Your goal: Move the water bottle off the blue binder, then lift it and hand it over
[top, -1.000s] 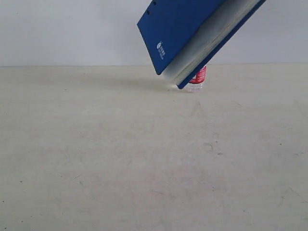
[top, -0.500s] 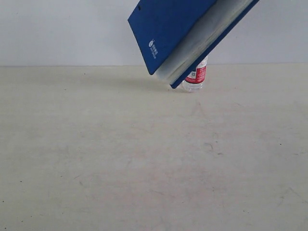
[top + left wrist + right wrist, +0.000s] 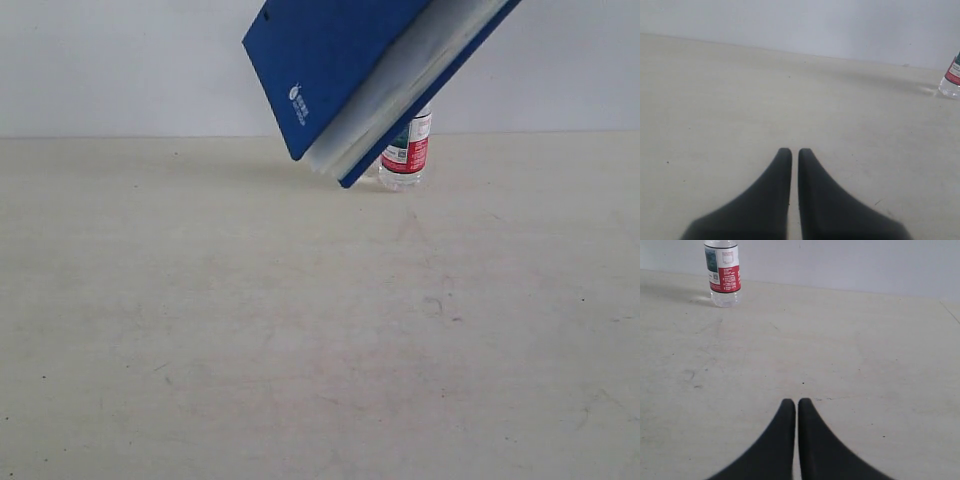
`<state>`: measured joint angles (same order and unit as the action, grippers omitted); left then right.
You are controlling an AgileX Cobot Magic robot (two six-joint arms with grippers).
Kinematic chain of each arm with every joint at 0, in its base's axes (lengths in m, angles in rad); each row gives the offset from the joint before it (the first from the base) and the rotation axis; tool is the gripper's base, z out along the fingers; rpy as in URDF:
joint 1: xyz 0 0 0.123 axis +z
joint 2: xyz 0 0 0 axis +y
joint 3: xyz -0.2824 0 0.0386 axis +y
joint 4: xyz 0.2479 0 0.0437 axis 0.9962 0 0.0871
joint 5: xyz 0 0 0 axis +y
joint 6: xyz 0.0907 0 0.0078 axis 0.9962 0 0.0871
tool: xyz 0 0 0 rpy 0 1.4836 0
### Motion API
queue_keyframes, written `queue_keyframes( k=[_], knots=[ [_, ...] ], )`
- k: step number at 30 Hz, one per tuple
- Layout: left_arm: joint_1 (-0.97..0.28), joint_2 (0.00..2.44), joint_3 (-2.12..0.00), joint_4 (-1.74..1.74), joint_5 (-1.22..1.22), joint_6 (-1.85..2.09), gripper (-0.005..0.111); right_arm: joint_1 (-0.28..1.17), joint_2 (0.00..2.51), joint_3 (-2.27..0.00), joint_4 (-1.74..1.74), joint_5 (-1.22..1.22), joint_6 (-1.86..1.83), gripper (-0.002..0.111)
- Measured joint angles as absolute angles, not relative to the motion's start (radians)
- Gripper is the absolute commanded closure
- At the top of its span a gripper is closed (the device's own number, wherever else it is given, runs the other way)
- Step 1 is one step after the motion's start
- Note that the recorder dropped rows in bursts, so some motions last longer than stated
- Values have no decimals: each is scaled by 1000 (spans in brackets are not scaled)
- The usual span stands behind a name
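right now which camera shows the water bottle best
The right wrist view: the water bottle stands in plain sight, label and base clear, only its top cropped. In the exterior view the blue binder covers its upper part. The left wrist view catches only a slice at the frame edge.

You see the binder, deep blue with a white logo and white page edges, tilted steeply, its low corner hiding the top of the red-labelled clear bottle standing upright on the table.
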<state>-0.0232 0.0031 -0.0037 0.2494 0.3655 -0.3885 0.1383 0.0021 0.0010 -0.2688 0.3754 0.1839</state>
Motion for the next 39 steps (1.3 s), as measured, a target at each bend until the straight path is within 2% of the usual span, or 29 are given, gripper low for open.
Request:
queue_keyframes(
  k=[5, 13, 17, 25, 34, 39],
  knots=[
    [-10, 3, -4, 249, 365, -388, 102, 138, 2, 1, -269, 375, 184, 108],
    [135, 3, -4, 239, 365, -359, 102, 138, 2, 1, -269, 375, 184, 108],
    [162, 3, -4, 234, 365, -285, 102, 138, 2, 1, -269, 375, 184, 108],
    [166, 3, -4, 143, 342, -259, 102, 138, 2, 1, -269, 375, 184, 108],
    [166, 3, -4, 109, 78, -258, 102, 138, 2, 1, -269, 375, 184, 108],
    [166, 3, -4, -39, 128, -184, 102, 138, 2, 1, -269, 375, 184, 108]
  ],
)
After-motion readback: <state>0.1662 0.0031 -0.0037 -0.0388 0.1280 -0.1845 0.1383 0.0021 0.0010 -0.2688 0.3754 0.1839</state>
